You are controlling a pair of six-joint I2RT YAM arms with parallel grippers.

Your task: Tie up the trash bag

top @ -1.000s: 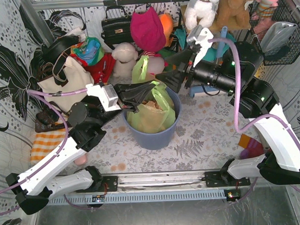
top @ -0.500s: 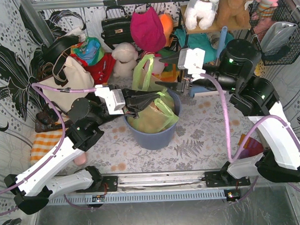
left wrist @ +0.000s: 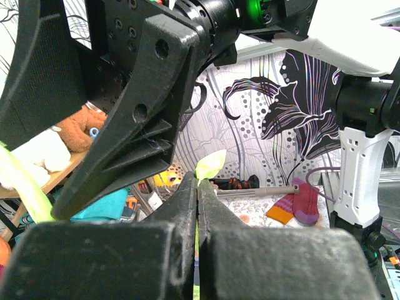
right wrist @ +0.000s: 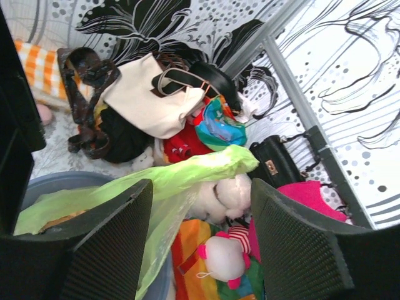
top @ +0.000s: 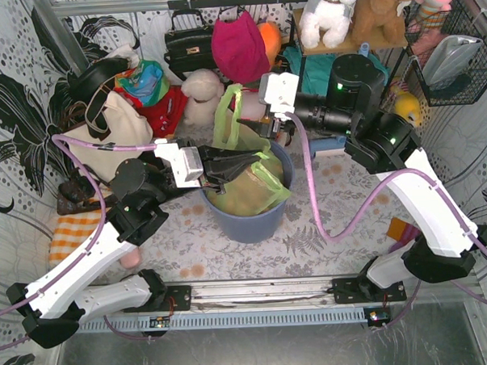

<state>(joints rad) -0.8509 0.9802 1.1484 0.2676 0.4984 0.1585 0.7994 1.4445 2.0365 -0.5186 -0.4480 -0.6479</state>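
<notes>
The light-green trash bag (top: pixel 256 190) sits in the blue-grey bin (top: pixel 247 221), and tan paper shows through it. One bag handle (top: pixel 227 112) stands up as a loop over the bin's far rim. My left gripper (top: pixel 259 157) reaches in from the left over the bin's mouth. It is shut on a thin strip of the green film (left wrist: pixel 209 164). My right gripper (top: pixel 256 132) is open just behind the bin. In the right wrist view the raised handle (right wrist: pixel 181 178) crosses between its open fingers (right wrist: pixel 109 247), apparently without touching them.
A cream tote bag (top: pixel 116 131), a black handbag (top: pixel 187 43), a magenta hat (top: pixel 239 47) and plush toys (top: pixel 203 91) crowd the back wall. An orange-checked cloth (top: pixel 72 234) lies at the left. A striped sock (top: pixel 408 238) lies at the right. A wire basket (top: pixel 452 52) hangs at the upper right.
My right arm swung left and its open gripper came up to the raised handle. The handle loop now stands taller. My left gripper shifted slightly right, still clamped on the bag.
</notes>
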